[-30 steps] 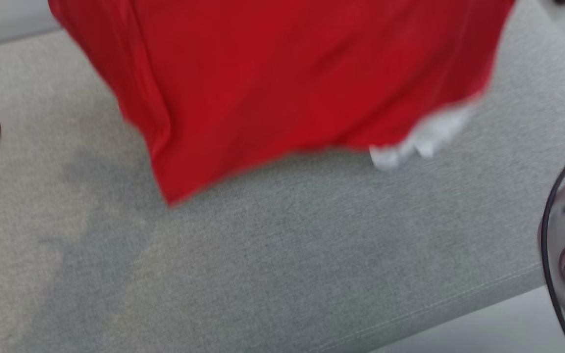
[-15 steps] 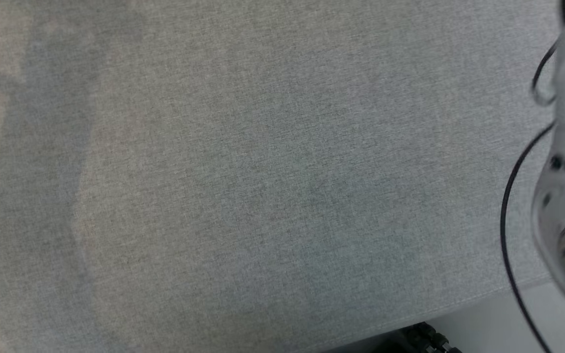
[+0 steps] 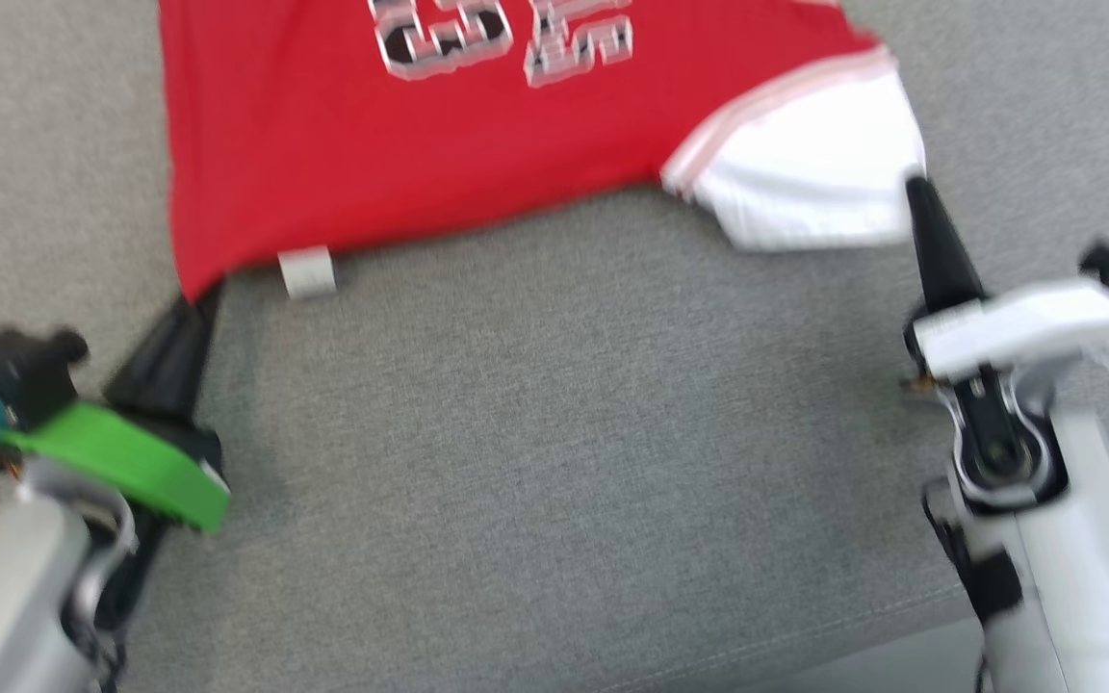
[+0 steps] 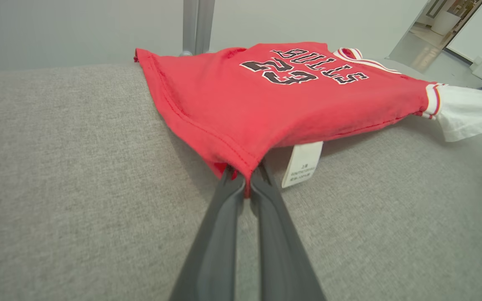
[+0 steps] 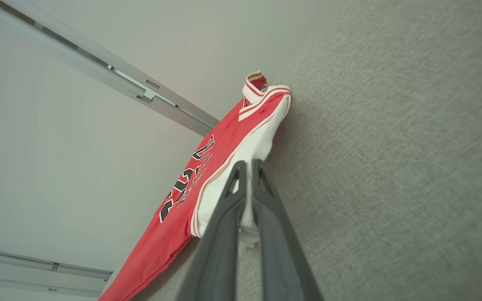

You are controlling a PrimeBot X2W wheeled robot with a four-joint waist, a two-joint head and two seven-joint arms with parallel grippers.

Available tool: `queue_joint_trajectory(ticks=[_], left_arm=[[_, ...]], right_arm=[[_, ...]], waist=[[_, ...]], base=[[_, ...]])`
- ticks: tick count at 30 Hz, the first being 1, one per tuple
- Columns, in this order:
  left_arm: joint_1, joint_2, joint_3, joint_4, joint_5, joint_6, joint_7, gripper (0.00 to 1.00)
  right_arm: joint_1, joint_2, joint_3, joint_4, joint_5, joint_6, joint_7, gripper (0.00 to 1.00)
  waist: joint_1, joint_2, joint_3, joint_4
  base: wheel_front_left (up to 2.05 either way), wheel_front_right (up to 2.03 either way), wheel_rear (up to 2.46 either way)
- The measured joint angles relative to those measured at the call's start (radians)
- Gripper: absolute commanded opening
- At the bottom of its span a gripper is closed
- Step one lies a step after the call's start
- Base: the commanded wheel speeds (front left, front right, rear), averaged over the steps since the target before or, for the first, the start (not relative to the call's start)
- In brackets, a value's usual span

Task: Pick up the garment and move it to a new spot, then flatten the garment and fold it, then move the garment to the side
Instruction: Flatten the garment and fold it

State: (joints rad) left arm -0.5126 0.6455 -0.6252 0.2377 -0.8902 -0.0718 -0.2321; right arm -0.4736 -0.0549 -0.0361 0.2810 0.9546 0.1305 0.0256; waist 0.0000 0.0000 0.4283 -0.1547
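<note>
garment point(image 3: 439, 164): red jersey, printed side up, lying on the grey fabric tabletop point(image 3: 554, 462) and spread toward the far side in the head view
lettering point(image 4: 303, 69): black with a white outline, "bulls" and "23", upright as the left wrist view sees it
left tool point(image 4: 245, 177): fingers pressed tight together, pinching the near red hem corner, cloth bunched right at the tips
right tool point(image 5: 247, 167): closed too, tips clamped on the edge of the white sleeve point(image 3: 805, 183) at the garment's right end
near edge: between the two grips it stands a little off the tabletop, with shadow under it in the left wrist view; the far part rests flat on the fabric
care label point(image 4: 303, 165): white tag hanging from under the near hem, just beside the left tool's tips
striped trim point(image 5: 257, 83): red and white ribbing at the far end of the garment; collar or cuff, cannot tell
arms: green band point(image 3: 121, 472) on the left wrist at lower left of the head view, pale right forearm point(image 3: 1074, 558) at lower right, well apart
sharpness: head view is smeared, both wrist views are crisp
</note>
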Motion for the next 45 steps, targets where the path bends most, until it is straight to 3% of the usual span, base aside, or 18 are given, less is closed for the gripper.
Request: queue_joint_trajectory(ticks=[6,11,17,21,34,45], left_arm=[[0.3,0.001,-0.031,-0.226,-0.033,0.114,-0.016,0.0],[0.468,0.01,-0.087,-0.33,-0.02,0.202,-0.014,0.0],[0.576,-0.009,-0.114,-0.407,-0.065,0.233,-0.011,0.0],[0.56,-0.005,-0.112,-0.416,-0.09,0.216,0.029,0.0],[0.332,0.032,-0.068,-0.409,-0.169,0.195,0.252,0.0],[0.132,-0.005,-0.091,-0.273,-0.181,0.176,0.409,0.0]], right_arm=[[0.331,0.001,-0.106,-0.154,0.001,0.0,0.083,0.0],[0.538,0.003,-0.16,-0.23,0.002,0.0,0.132,0.0],[0.642,0.005,-0.168,-0.256,0.04,0.0,0.118,0.0],[0.606,0.005,-0.172,-0.252,0.025,0.0,0.122,0.0],[0.252,0.005,-0.212,-0.129,-0.146,0.0,0.27,0.0],[-0.075,0.006,-0.243,0.037,-0.367,0.0,0.359,0.0]], waist=[[-0.0001,0.0,-0.128,-0.001],[-0.0001,0.0,-0.204,0.005],[-0.0001,0.0,-0.226,0.012],[-0.0001,0.0,-0.212,0.011],[-0.0001,0.0,-0.173,0.023],[0.0,0.0,-0.084,0.054]], base=[[0.0,0.0,0.0],[0.0,0.0,0.0],[0.0,0.0,0.0],[0.0,0.0,0.0],[0.0,0.0,0.0],[0.0,0.0,0.0]])
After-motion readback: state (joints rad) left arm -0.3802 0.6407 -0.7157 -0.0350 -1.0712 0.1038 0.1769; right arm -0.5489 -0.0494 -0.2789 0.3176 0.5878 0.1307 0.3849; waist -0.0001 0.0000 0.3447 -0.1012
